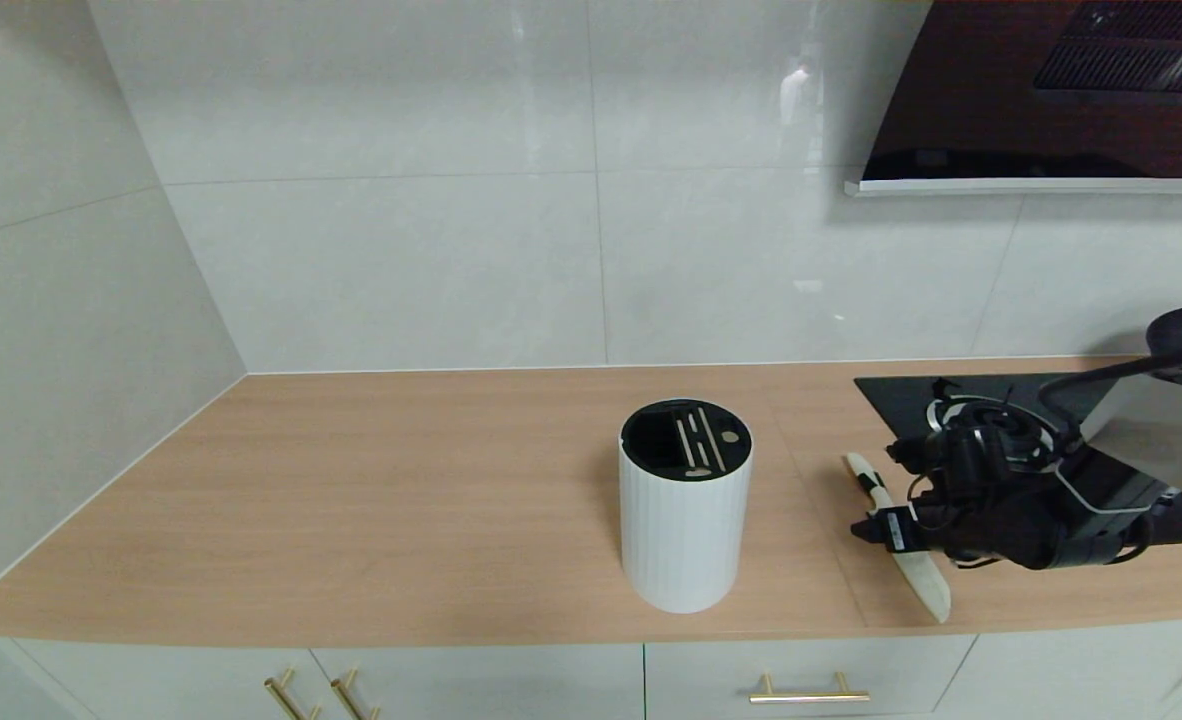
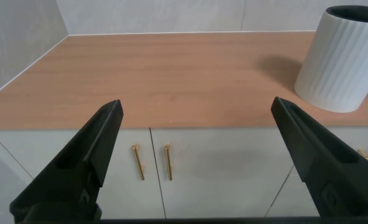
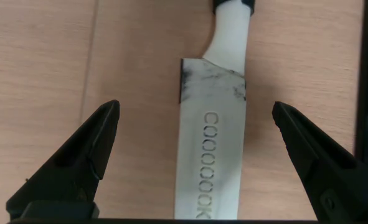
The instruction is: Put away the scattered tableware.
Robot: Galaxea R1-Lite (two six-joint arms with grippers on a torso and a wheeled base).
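A white knife [image 1: 901, 540] with a black-banded handle lies flat on the wooden counter [image 1: 401, 490], just left of the black cooktop. My right gripper [image 1: 876, 528] hovers directly over its blade, open; in the right wrist view the blade [image 3: 212, 143] lies between the two spread fingers [image 3: 78, 168]. A white ribbed utensil holder [image 1: 684, 505] with a black slotted top stands upright at the counter's middle, also seen as the white holder [image 2: 339, 59]. My left gripper [image 2: 199, 168] is open, held off the counter's front edge above the cabinet doors.
A black cooktop [image 1: 1021, 440] with a burner and a pot with a dark handle [image 1: 1176, 420] sits at the right. A range hood [image 1: 1051, 100] hangs above. Tiled walls bound the back and left. Bare counter stretches left of the holder.
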